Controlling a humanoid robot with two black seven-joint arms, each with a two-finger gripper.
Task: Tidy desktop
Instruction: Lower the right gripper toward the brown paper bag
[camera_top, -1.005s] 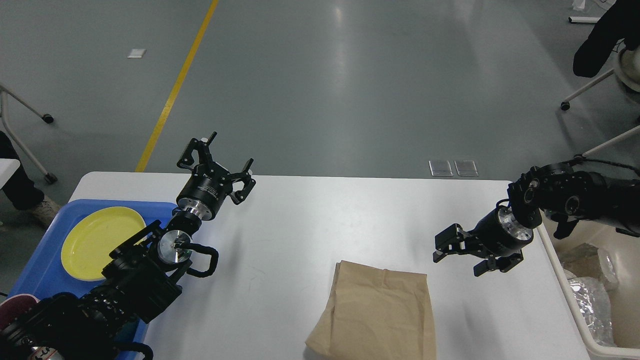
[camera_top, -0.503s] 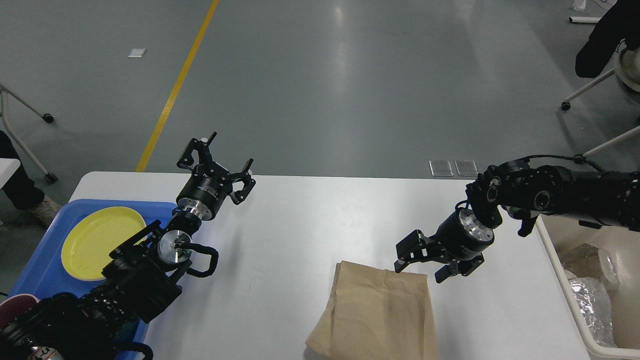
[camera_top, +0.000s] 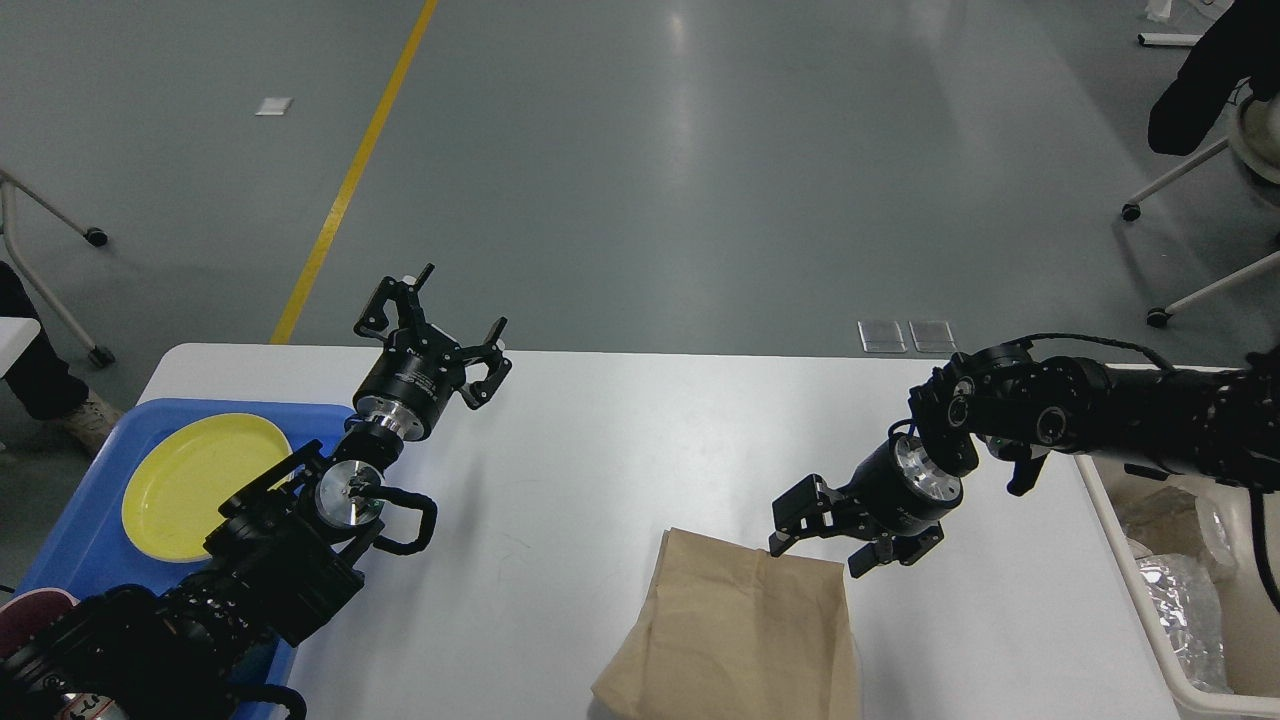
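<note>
From the head view, the desktop (camera_top: 600, 470) fills the lower half of the scene, white and smooth, and both of my arms reach out over it. My right gripper (camera_top: 815, 540) hangs above the right-centre of the desktop, fingers spread apart and holding nothing; one fingertip sits at the far edge of a flat brown paper bag (camera_top: 735, 635), and I cannot tell whether it touches the paper or only overlaps it from this angle. The bag lies flat on the desktop near its front edge, running out of the bottom of the view. My left gripper (camera_top: 450, 320) is raised over the far left edge of the desktop, pointing away from me, its fingers wide apart and empty, well apart from the bag. Left of that arm, a blue tray (camera_top: 90, 520) rests on the desktop's left end, with a yellow plate (camera_top: 190, 480) lying in it; the arm covers part of the tray. At the right edge of the desktop stands a beige bin (camera_top: 1135, 590) containing crumpled clear plastic (camera_top: 1180, 600).
</note>
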